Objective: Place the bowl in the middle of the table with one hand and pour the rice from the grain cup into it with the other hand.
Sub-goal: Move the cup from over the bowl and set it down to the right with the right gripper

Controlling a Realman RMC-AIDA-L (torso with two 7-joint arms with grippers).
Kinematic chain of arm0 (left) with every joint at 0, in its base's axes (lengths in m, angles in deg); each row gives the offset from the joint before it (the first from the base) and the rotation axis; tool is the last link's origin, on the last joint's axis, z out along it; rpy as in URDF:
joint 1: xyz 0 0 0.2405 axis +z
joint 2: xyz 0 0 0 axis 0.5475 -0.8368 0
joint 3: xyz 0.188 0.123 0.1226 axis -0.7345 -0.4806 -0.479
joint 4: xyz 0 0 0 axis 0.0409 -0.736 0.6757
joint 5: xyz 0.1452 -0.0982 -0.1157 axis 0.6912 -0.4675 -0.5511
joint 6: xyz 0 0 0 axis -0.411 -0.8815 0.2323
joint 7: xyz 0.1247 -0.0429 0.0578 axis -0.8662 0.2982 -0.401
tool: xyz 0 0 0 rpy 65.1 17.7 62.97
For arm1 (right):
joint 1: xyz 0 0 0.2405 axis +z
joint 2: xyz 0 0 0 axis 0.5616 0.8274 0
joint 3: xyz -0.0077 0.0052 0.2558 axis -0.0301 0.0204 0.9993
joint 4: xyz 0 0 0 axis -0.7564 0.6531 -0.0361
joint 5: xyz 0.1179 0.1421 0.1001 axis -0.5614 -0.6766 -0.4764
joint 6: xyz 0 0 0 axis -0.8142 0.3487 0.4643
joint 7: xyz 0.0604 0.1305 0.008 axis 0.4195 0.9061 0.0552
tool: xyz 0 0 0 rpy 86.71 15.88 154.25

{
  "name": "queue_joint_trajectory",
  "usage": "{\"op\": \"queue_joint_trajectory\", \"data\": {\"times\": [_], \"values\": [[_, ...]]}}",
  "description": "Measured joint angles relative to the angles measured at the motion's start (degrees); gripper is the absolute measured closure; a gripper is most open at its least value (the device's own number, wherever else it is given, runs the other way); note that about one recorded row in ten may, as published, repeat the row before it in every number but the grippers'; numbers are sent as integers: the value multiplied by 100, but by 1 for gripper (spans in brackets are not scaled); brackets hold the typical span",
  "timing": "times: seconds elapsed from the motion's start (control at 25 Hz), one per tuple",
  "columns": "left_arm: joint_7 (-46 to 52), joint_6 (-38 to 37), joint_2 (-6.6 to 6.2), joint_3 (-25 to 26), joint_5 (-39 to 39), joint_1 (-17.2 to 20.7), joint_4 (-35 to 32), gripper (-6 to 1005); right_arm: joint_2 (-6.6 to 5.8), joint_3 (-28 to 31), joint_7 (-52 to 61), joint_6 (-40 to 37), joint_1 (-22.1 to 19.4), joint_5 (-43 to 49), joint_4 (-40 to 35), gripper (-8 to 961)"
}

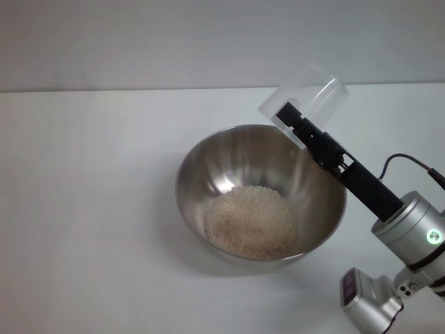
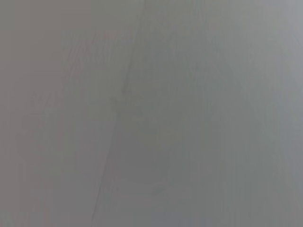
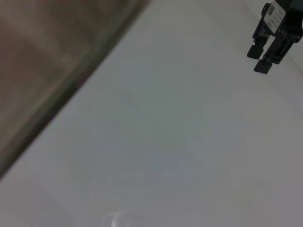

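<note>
The steel bowl (image 1: 189,167) stands in the middle of the white table (image 1: 83,209), with a pale heap of rice (image 1: 250,224) on its bottom. Above the bowl's far right rim my right gripper (image 1: 288,115) is shut on the clear grain cup (image 1: 311,89), which is tipped over and looks empty. No rice is falling. My left gripper (image 3: 264,56) is outside the head view; the right wrist view catches it far off above the table, its black fingers (image 3: 256,51) apart and holding nothing. The left wrist view is only blank grey.
The right arm's silver wrist (image 1: 410,233) reaches in from the near right corner. In the right wrist view the steel bowl's rim and brownish wall show close up, in front of the table (image 3: 165,142).
</note>
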State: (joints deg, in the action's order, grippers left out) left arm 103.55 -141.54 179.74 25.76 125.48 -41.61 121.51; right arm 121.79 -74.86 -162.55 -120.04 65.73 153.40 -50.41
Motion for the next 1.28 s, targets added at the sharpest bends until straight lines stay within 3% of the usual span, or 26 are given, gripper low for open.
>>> {"op": "queue_joint_trajectory", "data": {"times": [0.16, 0.64, 0.96, 1.28], "values": [[4, -6, 12, -17, 1, 6, 9, 424, -13, 128, 456, -95, -100, -97, 81, 941], [4, -12, 20, -80, -3, -44, 0, 416, 4, 1969, 5624, -319, -1284, -721, 1646, 941], [4, -12, 20, -81, -1, -100, -36, 411, -7, 2059, 8613, 308, -1669, -1472, 1775, 941], [50, -12, 20, -78, 0, -160, -126, 406, 0, 2017, 10150, 895, -1542, -1814, 1347, 941]]}}
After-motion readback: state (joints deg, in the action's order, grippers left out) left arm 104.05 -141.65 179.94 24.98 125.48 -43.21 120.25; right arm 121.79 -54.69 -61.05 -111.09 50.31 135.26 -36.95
